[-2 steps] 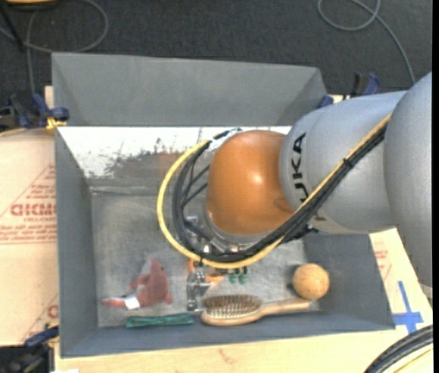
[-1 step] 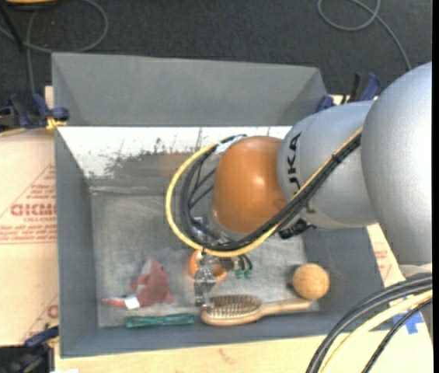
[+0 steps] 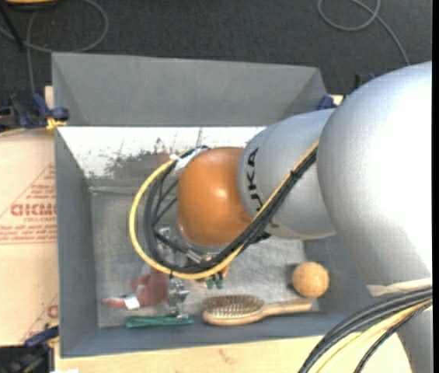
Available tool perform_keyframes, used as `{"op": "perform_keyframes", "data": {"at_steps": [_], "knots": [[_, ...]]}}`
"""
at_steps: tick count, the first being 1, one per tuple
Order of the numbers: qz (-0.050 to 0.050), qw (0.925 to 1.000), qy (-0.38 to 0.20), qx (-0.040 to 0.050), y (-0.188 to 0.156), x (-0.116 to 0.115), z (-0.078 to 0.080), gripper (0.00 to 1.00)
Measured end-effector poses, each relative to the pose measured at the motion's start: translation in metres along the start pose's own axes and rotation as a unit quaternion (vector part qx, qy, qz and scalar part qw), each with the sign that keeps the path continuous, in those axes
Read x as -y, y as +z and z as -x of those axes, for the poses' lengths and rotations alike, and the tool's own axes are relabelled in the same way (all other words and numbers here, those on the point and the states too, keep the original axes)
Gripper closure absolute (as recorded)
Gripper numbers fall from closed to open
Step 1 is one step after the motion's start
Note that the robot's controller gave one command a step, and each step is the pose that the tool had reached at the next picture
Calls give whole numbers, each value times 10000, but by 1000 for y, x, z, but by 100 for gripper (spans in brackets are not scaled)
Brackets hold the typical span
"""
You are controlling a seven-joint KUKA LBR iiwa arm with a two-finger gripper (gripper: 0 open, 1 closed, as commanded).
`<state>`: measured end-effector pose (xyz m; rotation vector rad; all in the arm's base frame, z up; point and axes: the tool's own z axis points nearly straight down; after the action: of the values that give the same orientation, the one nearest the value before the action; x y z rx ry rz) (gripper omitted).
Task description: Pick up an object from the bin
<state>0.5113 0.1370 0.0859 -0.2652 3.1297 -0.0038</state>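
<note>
**Fig. Hand low over the near-left part of the bin: nearest things and their axes**

The arm point(image 3: 374, 177) enters from the view's right and bends down into the grey bin point(image 3: 188, 92). Its orange cover point(image 3: 207, 196) and a loop of cables point(image 3: 145, 208) hide most of the wrist. The hand point(image 3: 176, 295) emerges beneath the cover, close to the floor in the near-left part of the bin. Whether it is released or clenched cannot be told, and nothing is seen grasped in it.

Three things lie nearest the hand.

- **(a)** A reddish-brown lump point(image 3: 151, 288) sits just beside the hand on the view's left. It shows no clear long axis.
- **(b)** A thin green stick point(image 3: 157, 322) lies just below the hand, toward the near wall. Its long axis runs left to right, parallel to that wall, and its right end is about under the hand.
- **(c)** A wooden hairbrush point(image 3: 250, 311) lies just to the view's right. Its head is nearer the hand and its handle points away to the right. The axis is nearly parallel to the near wall.

A tan ball point(image 3: 310, 280) rests near the handle's end, well apart from the hand.

The lump and the stick are judged the likeliest candidates, since each needs only a slight shift, leftward or toward the near wall. For the stick or the brush, the grip would best close across the long axis, from the near wall toward the far wall. The lump imposes no such direction.
</note>
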Motion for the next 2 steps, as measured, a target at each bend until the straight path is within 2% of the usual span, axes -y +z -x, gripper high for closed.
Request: {"op": "perform_keyframes", "data": {"at_steps": [1, 2], "knots": [[21, 9999, -74, 69, -3, -21, -25, 100], [22, 10000, -68, 68, -3, -21, -25, 100]]}}
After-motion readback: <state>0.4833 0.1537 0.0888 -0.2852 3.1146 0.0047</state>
